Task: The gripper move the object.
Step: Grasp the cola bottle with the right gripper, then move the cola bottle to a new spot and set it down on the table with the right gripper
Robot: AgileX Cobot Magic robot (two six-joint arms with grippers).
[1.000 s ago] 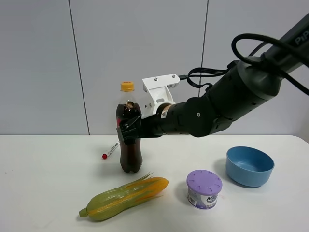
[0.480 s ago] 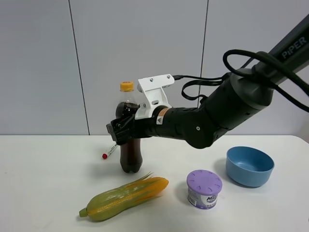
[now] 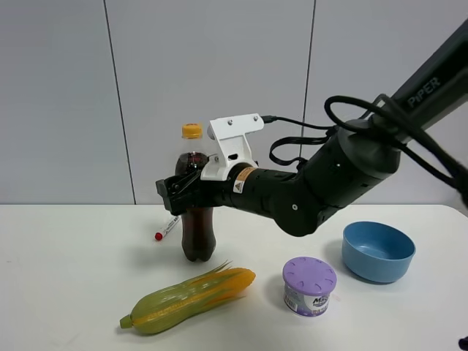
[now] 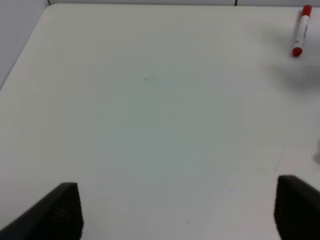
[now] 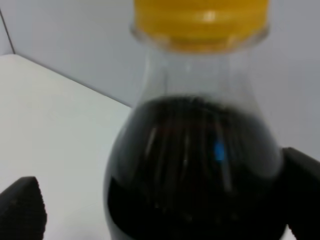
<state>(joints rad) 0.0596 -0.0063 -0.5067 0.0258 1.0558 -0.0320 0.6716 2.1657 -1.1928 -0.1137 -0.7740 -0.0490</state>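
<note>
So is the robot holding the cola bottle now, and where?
Not yet, it seems. The right gripper stands open around the cola bottle, level with its upper body, with a gap showing on one side. The left gripper is open and holds nothing.

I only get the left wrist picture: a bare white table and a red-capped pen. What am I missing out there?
Observer: A cola bottle stands just right of that pen in the high view.
Operator: Is the robot holding it?
Observer: Not gripping. The right gripper is open, one jaw on each side of the bottle's upper part.
Operator: Anything else lying around?
Observer: In front of the bottle lie a corn cob, a purple-lidded can and a blue bowl.
</note>
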